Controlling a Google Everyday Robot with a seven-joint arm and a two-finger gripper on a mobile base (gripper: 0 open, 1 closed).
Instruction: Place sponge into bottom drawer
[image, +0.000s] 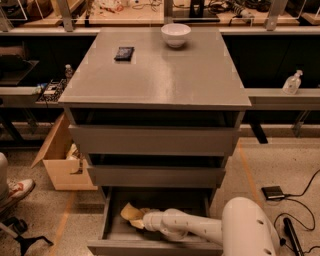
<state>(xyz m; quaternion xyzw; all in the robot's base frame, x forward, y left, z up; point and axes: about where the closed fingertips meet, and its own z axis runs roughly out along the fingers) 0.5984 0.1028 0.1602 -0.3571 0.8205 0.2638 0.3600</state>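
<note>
White plastic fills the nearest corner of your view: the robot's arm (200, 227) reaches in from the lower right and runs leftward into the bottom drawer (150, 247), which stands pulled out with its grey front edge closest to you. At the end of the arm the gripper (142, 221) sits inside that drawer, left of its middle, and its jaws pinch the sponge (130, 211). You can see the gripper's fingers as pale yellow pieces at the arm's left end, tilted, within the drawer's walls and near the left side. On the floor to the right lies a small black device (274, 192) with a cable; to the left stand a cardboard box (60, 165) and a shoe (17, 190). Above the open tray, the middle drawer (156, 176) and the top drawer (152, 141) each sit slightly pulled forward. Farther back, the grey cabinet top (160, 80) carries a small black object (124, 53) toward its left and a white bowl (175, 35) at its far edge. A clear bottle (292, 82) stands on the shelf to the right.
</note>
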